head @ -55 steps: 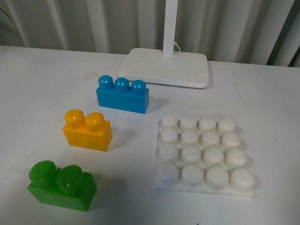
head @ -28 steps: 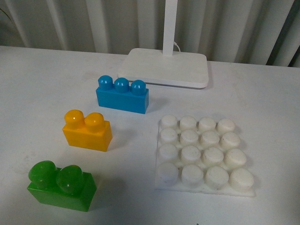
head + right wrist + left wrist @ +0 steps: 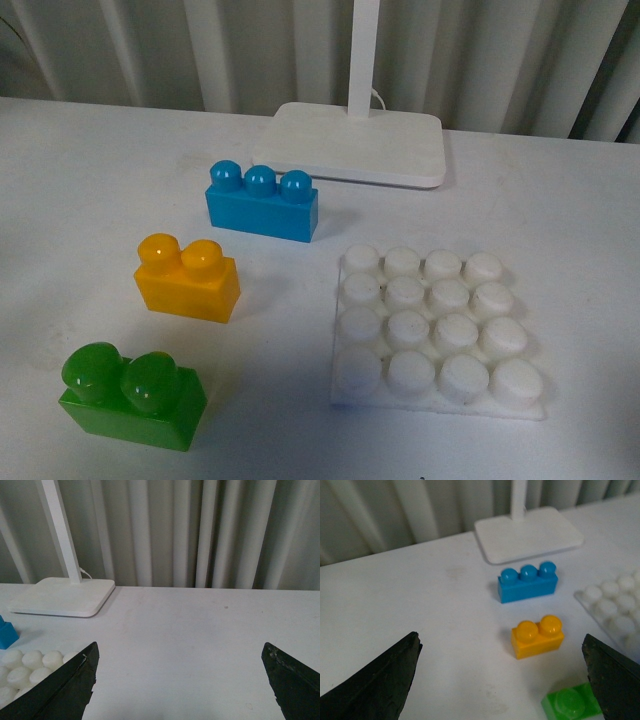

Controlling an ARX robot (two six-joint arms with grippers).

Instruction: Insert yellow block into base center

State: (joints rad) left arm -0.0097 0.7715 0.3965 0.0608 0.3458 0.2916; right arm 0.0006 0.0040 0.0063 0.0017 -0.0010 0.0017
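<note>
The yellow block [image 3: 187, 277] stands on the white table, left of the base [image 3: 435, 330], studs up and apart from it. The left wrist view shows this yellow block [image 3: 537, 636] ahead of my left gripper [image 3: 501, 652], which hangs open above the table with nothing held between its black fingers [image 3: 380, 677]. A corner of the base [image 3: 615, 605] shows there too. My right gripper [image 3: 180, 652] is open over bare table, with the base [image 3: 27, 667] off to one side. Neither arm shows in the front view.
A blue three-stud brick [image 3: 262, 201] sits behind the yellow block and a green two-stud brick [image 3: 133, 395] in front of it. A white lamp stand [image 3: 355, 140] with its post stands at the back. Grey curtains close off the far edge.
</note>
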